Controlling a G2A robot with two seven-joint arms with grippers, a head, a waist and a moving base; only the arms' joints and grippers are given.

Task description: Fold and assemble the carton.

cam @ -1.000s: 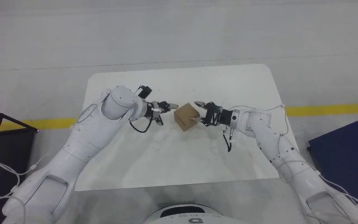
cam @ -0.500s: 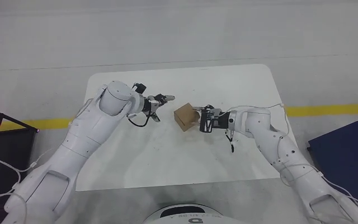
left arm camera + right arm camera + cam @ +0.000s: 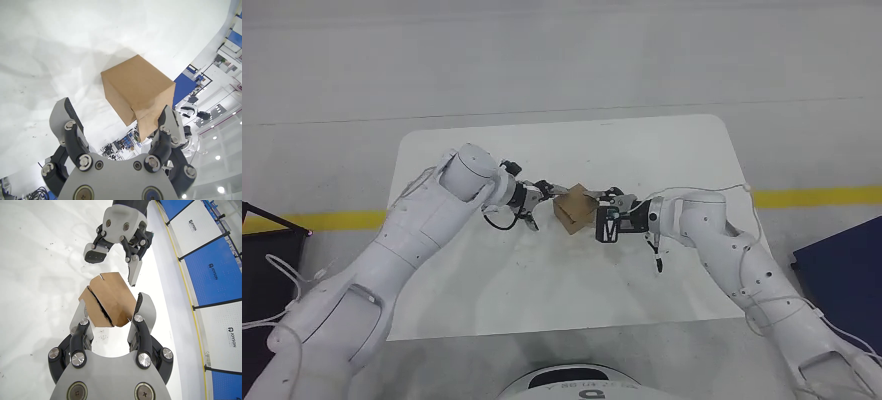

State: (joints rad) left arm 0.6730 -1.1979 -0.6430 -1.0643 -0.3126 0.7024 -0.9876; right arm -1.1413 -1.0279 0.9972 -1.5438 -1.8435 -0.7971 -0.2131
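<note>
carton mid-table, split seam end toward 4 o'clock | right pincer at its 4 o'clock, nearer, part open around that end, forearm low | left pincer at its 10 o'clock, apart, one finger touching loose flap | next, likely: left presses flap in
</note>
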